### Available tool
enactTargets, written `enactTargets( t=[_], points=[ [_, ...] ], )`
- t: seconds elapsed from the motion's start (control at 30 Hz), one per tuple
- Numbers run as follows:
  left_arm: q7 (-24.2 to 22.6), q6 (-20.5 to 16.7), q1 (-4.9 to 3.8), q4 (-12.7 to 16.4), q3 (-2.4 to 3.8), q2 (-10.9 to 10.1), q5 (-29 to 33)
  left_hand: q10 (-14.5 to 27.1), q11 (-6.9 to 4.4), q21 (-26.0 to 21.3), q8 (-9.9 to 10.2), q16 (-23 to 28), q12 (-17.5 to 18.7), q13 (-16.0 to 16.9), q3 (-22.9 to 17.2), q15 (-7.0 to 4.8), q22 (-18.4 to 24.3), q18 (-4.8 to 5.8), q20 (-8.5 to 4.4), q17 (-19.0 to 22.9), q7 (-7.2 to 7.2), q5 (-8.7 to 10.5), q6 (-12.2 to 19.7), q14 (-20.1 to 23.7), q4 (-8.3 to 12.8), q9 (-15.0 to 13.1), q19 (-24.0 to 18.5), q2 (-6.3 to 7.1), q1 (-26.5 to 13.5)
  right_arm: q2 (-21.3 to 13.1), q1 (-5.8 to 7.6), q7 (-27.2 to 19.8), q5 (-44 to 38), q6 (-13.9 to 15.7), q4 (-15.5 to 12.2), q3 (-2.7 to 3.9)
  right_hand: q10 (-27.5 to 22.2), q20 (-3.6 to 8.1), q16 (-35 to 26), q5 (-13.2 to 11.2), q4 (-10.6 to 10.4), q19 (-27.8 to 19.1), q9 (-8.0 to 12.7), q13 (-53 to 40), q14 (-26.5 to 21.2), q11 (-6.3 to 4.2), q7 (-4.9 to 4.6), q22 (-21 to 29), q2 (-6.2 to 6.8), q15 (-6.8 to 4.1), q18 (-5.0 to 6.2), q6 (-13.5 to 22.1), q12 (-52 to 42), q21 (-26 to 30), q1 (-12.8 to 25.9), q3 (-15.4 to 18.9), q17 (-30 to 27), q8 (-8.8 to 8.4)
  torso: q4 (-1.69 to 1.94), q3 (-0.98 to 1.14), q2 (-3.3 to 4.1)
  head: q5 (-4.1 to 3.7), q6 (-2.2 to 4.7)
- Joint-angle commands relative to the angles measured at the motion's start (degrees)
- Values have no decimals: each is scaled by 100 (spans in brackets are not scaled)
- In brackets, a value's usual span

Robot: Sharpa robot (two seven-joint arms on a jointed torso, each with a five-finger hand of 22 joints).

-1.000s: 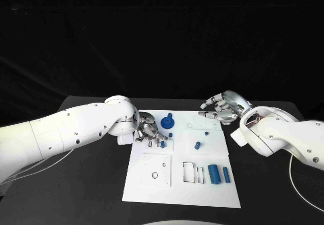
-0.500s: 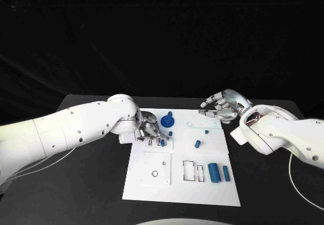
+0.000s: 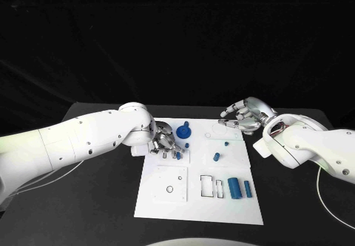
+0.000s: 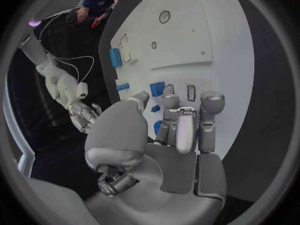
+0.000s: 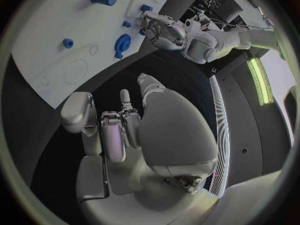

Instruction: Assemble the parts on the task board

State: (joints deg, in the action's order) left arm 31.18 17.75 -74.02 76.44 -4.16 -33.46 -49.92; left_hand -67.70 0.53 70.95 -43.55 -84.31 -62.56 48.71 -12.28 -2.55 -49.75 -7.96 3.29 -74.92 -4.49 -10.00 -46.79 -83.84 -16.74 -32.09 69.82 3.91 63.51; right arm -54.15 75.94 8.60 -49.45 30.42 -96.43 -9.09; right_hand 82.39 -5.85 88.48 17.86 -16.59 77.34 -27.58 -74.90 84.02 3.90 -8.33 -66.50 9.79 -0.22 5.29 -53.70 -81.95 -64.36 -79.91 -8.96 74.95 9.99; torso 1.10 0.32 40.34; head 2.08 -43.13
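The white task board (image 3: 170, 207) lies mid-table. My left hand (image 3: 164, 143) hovers over its far left part, thumb and fingertips (image 4: 170, 102) closing round a small blue block (image 3: 178, 156) beside two narrow slots; the left wrist view shows that block (image 4: 157, 88) at the very fingertips. A round blue part (image 3: 184, 133) lies just beyond the hand. Two small blue pegs (image 3: 216, 157) (image 3: 186, 145) stand mid-board. A thick blue cylinder (image 3: 234, 188) and a thinner one (image 3: 247, 189) lie at the near right. My right hand (image 3: 242, 119) hovers over the far right corner, fingers loosely bent and apart, holding nothing.
A raised white square plate (image 3: 172, 185) with small holes occupies the board's near left, next to two rectangular cut-outs (image 3: 212, 187). Black table (image 3: 89, 205) surrounds the board on all sides. My right forearm (image 3: 311, 148) stays outside the board's right edge.
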Motion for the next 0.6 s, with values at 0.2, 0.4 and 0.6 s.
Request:
enactTargets(
  t=[0.2,0.4,0.6],
  points=[
    [-28,119,-7,-1,-8,-2,-10,35,-10,28,-50,-2,-33,-14,-37,-42,-9,51,1,-403,-3,-26,40,-254,6,-28,-16,-14,129,5,0,42,-69,-92,1,0,-31,39,-19,-6,3,1,-7,-560,477,-23,-8,-3,-7,-27,89,42,21,15,24,-4,978,37,7,1,-2,-2,-37],
    [-45,139,-7,-3,-10,-5,-5,37,-10,26,-51,-1,-32,-17,-42,-42,-3,49,1,-401,-3,-27,41,-254,5,-31,-21,-19,142,13,0,49,-76,-101,6,0,-31,39,-19,-6,3,1,-7,-560,477,-23,-8,-3,-7,-27,89,42,21,15,24,-4,978,37,11,0,-4,3,-46],
    [-73,180,-7,0,-14,5,18,35,-11,36,-54,-1,-39,-11,-50,-43,-21,53,3,-400,-1,-25,45,-253,6,-38,-16,-24,175,23,0,50,-77,-110,14,0,-27,39,-20,-6,6,5,-10,-564,476,-24,-8,-9,-12,-28,87,44,17,9,20,-9,975,44,4,1,-2,17,-56]
  ],
)
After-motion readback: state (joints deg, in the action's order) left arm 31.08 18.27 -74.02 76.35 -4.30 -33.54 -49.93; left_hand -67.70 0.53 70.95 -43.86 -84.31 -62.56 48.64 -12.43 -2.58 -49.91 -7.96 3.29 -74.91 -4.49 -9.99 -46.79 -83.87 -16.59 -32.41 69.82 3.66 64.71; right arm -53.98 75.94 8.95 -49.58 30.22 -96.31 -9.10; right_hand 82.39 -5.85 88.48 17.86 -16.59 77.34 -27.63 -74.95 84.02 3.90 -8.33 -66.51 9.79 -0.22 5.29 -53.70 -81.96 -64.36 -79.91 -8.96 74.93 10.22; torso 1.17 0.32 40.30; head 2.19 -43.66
